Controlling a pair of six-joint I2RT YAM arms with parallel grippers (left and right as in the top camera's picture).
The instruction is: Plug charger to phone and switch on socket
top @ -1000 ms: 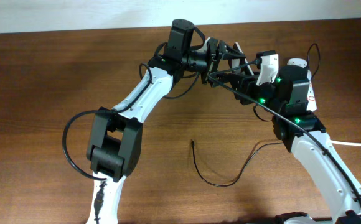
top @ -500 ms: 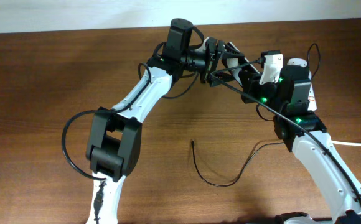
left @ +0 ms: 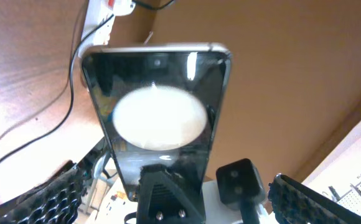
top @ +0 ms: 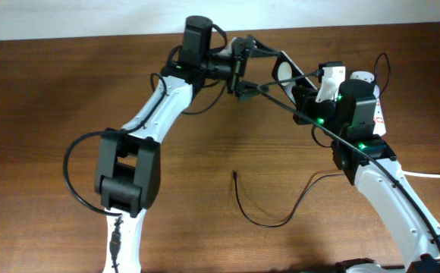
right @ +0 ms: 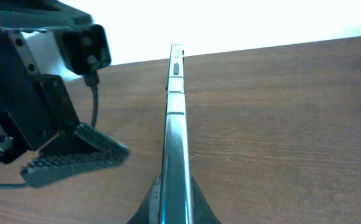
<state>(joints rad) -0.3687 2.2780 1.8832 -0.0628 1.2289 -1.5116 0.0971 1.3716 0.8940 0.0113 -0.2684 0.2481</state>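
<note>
— Where is the phone (left: 159, 118)?
— In my right pincer (right: 175, 190), clamped by its lower end and held on edge over the bench (right: 280, 124). My right wrist sees only its thin silver side, with a small button near the far end.
— And the screen?
— My left wrist shows it best: glossy black glass under a silver rim, with one big white oval in the middle. My left pincer (left: 175, 175) is spread wide, the phone facing the gap and touching neither side.
— The charger (top: 273, 225)?
— Overhead alone has it: a thin black cable looped on the bench, tip lying free, well apart from the phone. Its adapter end I cannot trace.
— The socket (left: 97, 23)?
— From above, my right arm (top: 387, 189) covers most of it. My left wrist catches one white end with a red mark, cut off at the top left corner. The switches are too small to read, and the phone's port is hidden.
</note>
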